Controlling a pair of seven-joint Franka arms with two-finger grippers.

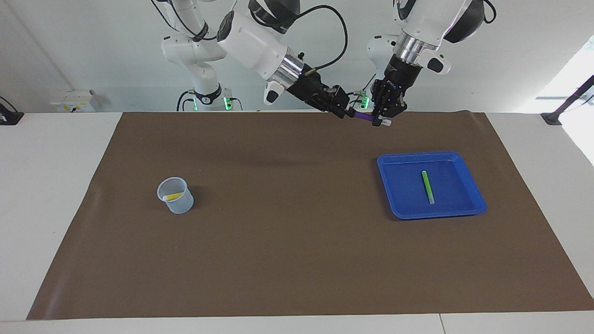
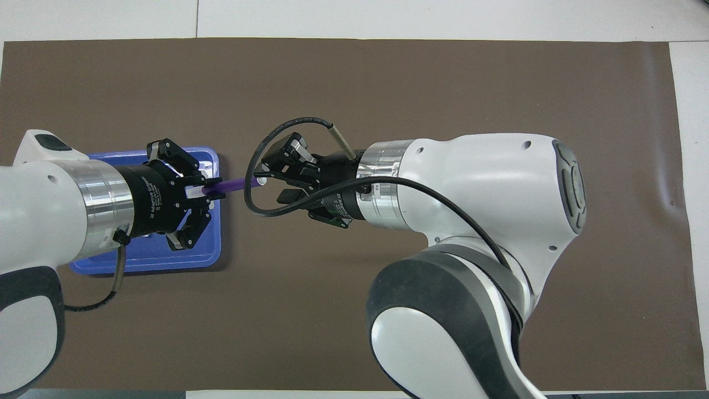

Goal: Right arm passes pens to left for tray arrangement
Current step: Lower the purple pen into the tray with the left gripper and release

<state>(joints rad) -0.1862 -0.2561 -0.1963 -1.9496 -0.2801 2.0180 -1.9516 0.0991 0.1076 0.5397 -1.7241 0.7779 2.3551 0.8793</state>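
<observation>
The purple pen [image 1: 363,117] hangs level in the air between the two grippers, over the mat near the robots. My left gripper [image 1: 384,118] is shut on its capped end, beside the blue tray [image 1: 403,185]. My right gripper [image 1: 345,112] is at the pen's other end with its fingers spread. In the overhead view the purple pen [image 2: 230,185] runs from the left gripper [image 2: 206,191] to the right gripper [image 2: 270,180]. The green pen [image 1: 427,187] lies in the tray. The yellow pen [image 1: 173,196] lies in a pale cup [image 1: 176,197].
A brown mat [image 1: 287,222] covers the table. The cup stands toward the right arm's end, the tray [image 2: 166,260] toward the left arm's end. In the overhead view the arms cover the cup and most of the tray. The white bases of my two arms [image 1: 195,51] stand at the robots' end.
</observation>
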